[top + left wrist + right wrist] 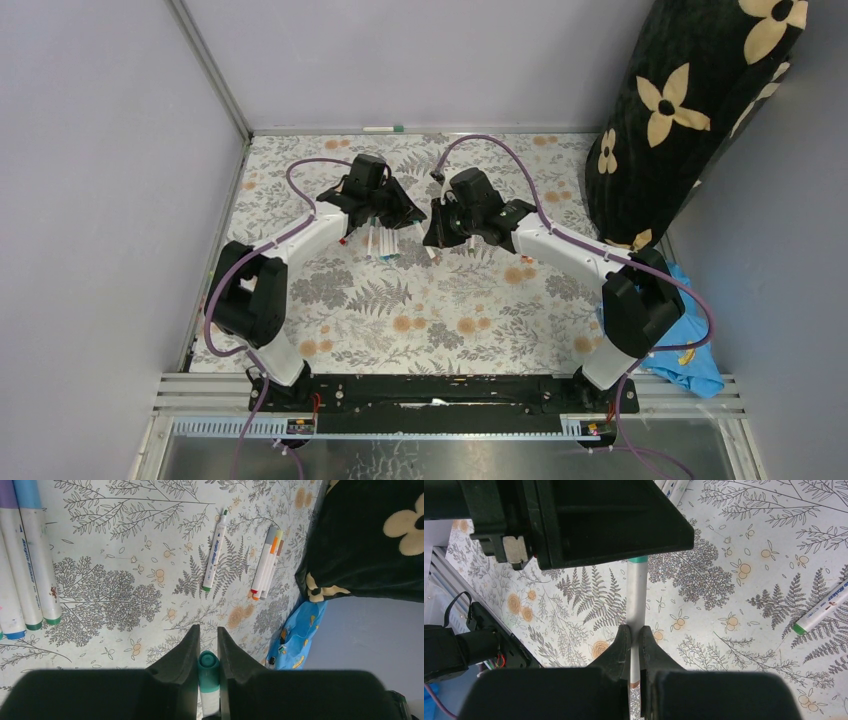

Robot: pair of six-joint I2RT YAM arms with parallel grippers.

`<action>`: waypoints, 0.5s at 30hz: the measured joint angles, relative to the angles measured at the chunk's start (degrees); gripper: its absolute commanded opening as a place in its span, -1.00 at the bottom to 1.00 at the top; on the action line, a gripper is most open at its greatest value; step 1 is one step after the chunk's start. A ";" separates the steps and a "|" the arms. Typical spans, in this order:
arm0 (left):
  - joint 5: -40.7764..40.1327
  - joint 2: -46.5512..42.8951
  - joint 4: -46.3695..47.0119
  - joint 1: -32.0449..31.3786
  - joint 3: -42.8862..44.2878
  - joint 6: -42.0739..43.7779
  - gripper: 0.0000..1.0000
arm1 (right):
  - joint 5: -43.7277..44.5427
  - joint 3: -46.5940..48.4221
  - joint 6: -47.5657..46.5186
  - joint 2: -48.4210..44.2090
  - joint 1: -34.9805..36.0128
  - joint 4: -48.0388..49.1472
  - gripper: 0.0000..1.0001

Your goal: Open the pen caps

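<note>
Two grippers, one pen.

Top view: left gripper [405, 212] and right gripper [432, 228] meet nose to nose over the far half of the table [450, 330], roughly midway between its left and right edges. The held pen is visible there. A bundle of loose pens [385, 245] lies just on the near side of them, so I'd keep the pull level and off the surface.

Left wrist: the fingers [192, 645] are pressed together on the teal cap [208, 664], with a bit of white showing behind it. The grip looks centred. Suggest holding this side fixed as the anchor.

Right wrist: the right gripper is pinching the white barrel [638, 600], which runs up to a teal band at the edge of the left gripper's housing. Pull straight along the pen axis, with no sideways bend. A small twist should help if the fit is tight. The barrel is smooth, so slip is the main risk.

Cap: short, teal, rounded end, glossy plastic. It appears seated, not yet off. Other pens toward the right edge show a green cap [206, 587] and orange caps [256, 596], both untouched.
</note>
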 measured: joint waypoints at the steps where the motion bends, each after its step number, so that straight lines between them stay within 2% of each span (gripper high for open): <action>1: 0.00 -0.15 0.00 0.02 0.00 0.00 -0.69 | -0.09 0.00 0.00 0.02 0.02 0.07 -1.00; 5: -0.22 -0.52 0.00 0.02 -0.13 0.11 -1.00 | -0.17 0.00 0.02 0.13 0.11 0.37 -1.00; 8: -0.26 -0.98 0.11 0.02 -0.57 0.11 -1.00 | -0.50 0.00 0.00 0.13 0.15 0.46 -1.00; 9: -0.37 -1.18 0.13 0.02 -0.79 0.11 -1.00 | -0.66 -0.02 0.00 0.13 0.17 0.48 -0.96; 11: -0.42 -1.55 0.42 0.02 -1.25 0.09 -1.00 | -0.81 -0.09 0.00 0.13 0.24 0.59 -0.72; 15: -0.33 -2.16 1.36 0.02 -2.21 -0.09 -1.00 | -1.20 -0.35 0.39 0.13 0.31 1.31 -0.51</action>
